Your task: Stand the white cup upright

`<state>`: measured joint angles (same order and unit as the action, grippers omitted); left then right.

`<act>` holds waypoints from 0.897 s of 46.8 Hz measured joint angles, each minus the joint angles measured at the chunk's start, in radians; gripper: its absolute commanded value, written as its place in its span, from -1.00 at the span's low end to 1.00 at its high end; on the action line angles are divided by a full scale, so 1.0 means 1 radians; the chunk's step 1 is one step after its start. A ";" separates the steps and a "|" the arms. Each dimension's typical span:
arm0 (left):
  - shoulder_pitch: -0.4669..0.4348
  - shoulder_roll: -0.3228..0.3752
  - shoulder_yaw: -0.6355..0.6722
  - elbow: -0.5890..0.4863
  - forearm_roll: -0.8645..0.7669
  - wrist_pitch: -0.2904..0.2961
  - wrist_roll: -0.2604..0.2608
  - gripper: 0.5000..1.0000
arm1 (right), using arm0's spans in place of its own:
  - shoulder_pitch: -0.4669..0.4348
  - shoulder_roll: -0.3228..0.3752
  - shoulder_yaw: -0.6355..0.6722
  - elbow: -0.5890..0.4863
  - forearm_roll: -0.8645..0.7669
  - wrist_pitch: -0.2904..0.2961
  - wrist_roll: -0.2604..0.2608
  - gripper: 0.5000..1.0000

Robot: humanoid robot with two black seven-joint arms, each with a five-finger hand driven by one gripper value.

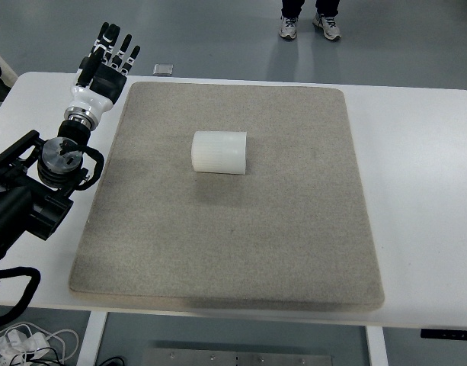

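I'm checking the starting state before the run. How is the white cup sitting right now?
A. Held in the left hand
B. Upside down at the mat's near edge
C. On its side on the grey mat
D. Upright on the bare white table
C: the white cup lies on its side on the grey mat, apart from the left hand, whose fingers are spread and empty.

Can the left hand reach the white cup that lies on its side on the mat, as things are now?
Probably yes. The left hand is open at the mat's far left corner, and nothing stands between it and the white cup. Whether the arm stretches that far cannot be told.
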<state>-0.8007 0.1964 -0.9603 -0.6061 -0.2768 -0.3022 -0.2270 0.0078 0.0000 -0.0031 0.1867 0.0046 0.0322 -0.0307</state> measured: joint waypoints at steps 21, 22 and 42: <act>-0.010 0.022 0.000 0.009 -0.001 -0.001 0.003 0.98 | 0.000 0.000 0.000 0.000 0.000 0.000 0.000 0.81; -0.011 0.024 0.001 0.011 0.002 -0.001 0.005 0.98 | 0.000 0.000 0.000 0.000 0.000 0.000 0.000 0.81; -0.007 0.026 0.029 0.016 0.044 -0.081 0.008 0.98 | 0.000 0.000 0.000 0.000 0.000 0.000 0.000 0.81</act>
<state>-0.8079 0.2226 -0.9312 -0.5898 -0.2328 -0.3832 -0.2186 0.0079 0.0000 -0.0031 0.1868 0.0046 0.0322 -0.0306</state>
